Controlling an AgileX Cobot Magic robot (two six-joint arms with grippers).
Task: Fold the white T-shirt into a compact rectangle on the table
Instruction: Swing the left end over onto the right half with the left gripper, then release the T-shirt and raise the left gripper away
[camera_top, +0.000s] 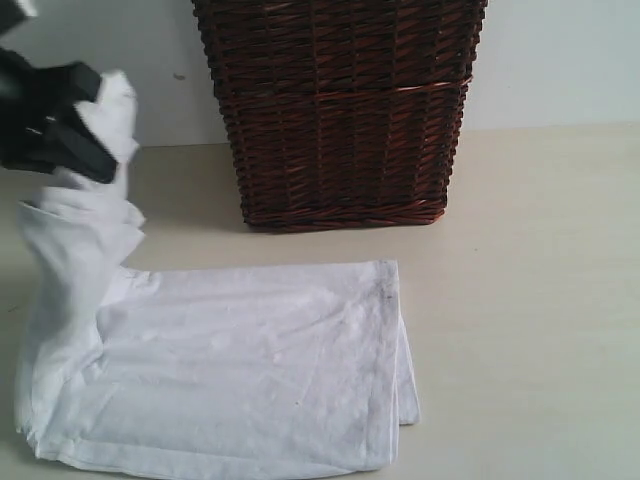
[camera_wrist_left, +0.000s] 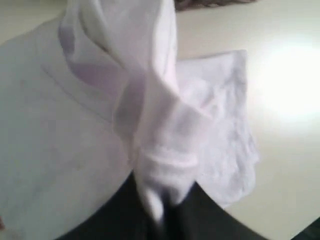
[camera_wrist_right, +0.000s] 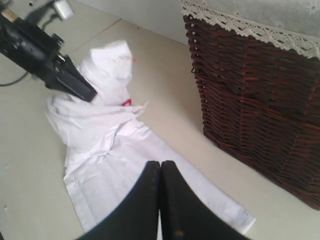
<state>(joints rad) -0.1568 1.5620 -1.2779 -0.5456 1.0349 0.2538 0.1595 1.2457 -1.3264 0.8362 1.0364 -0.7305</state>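
Note:
The white T-shirt (camera_top: 240, 370) lies partly folded on the table (camera_top: 530, 300), its left end pulled up into a bunched peak. My left gripper (camera_top: 95, 135) is shut on that raised end at the upper left of the exterior view, well above the tabletop. In the left wrist view the cloth (camera_wrist_left: 150, 100) hangs from the black jaws of the left gripper (camera_wrist_left: 162, 205). My right gripper (camera_wrist_right: 161, 167) is shut and empty, hovering over the flat part of the shirt (camera_wrist_right: 125, 155); it is out of the exterior view. Red marks (camera_wrist_right: 126, 102) show on the lifted fabric.
A tall dark brown wicker basket (camera_top: 340, 110) stands behind the shirt, with a lace-trimmed grey liner (camera_wrist_right: 250, 22) at its rim. Bare tabletop (camera_top: 540, 380) stretches to the right of the shirt.

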